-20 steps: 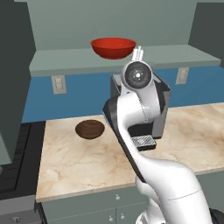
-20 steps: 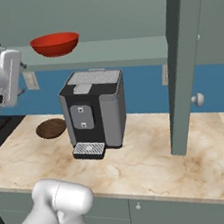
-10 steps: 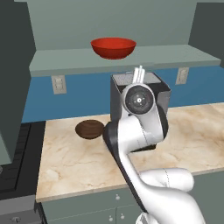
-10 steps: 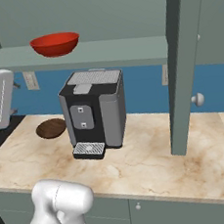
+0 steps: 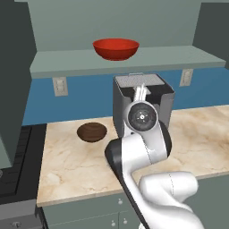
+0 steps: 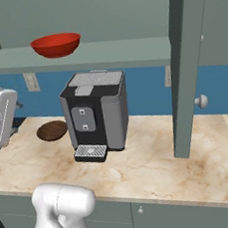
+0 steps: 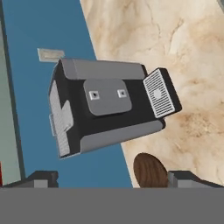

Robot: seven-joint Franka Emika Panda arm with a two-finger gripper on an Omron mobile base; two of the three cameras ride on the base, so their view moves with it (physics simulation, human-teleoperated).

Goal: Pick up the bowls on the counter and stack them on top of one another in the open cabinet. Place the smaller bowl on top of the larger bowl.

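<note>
Hand view: gripper (image 7: 111, 179) wide open, holding nothing; red bowl (image 5: 116, 48) empty on shelf (image 5: 71, 62).

The counter (image 5: 80, 165) is a beige marble slab with pale brown veins, running along the blue wall. On it sits a small dark brown bowl (image 5: 91, 132), upright near the back edge, and just beside it a black and grey coffee machine (image 6: 96, 114) with its drip tray facing forward. Above, the open cabinet (image 5: 67, 60) has a long grey-green shelf board, and a wide red bowl (image 5: 116, 48) rests on that board.
</note>
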